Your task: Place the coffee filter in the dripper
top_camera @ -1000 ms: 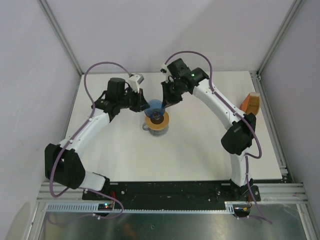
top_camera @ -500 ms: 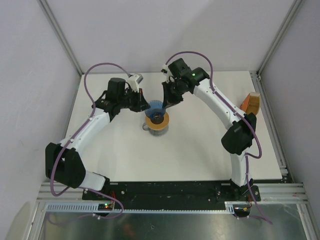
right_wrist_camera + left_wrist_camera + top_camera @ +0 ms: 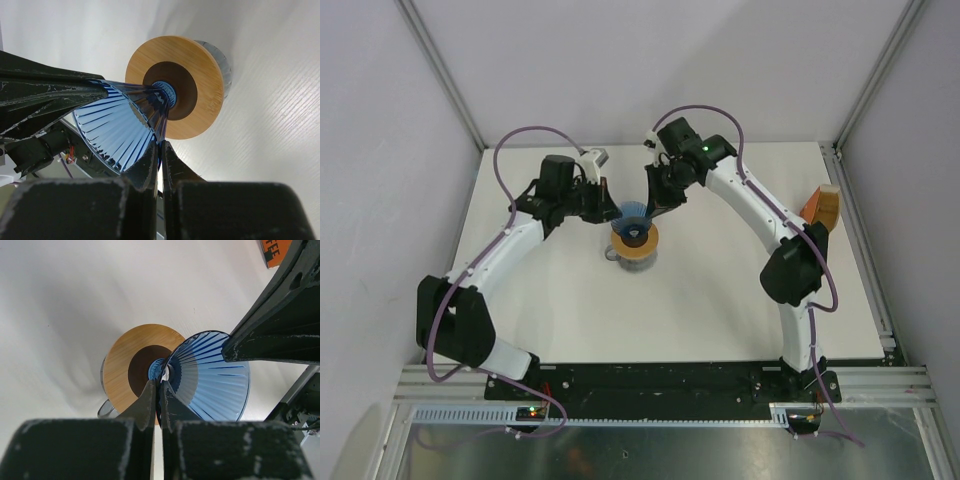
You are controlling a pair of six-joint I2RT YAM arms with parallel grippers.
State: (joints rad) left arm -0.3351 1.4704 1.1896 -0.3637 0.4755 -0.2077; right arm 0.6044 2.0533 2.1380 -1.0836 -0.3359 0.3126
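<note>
Our left end effector (image 3: 159, 395) has just pinched shut on the dripper (image 3: 215, 375), its rim also clamped by the right end effector (image 3: 161, 155), toward the counter's (image 3: 720, 300) 12 o'clock; the filter (image 3: 821, 206) waits untouched at 3 o'clock.

Dripper (image 3: 631, 211): blue, see-through, ribbed cone. It was standing upright mid-table (image 3: 720, 300), toward the far edge, narrow end at the hole of the disc (image 3: 635, 241), mouth facing up. Filter (image 3: 821, 206): tan-orange, at the right edge, well apart from the dripper.
</note>
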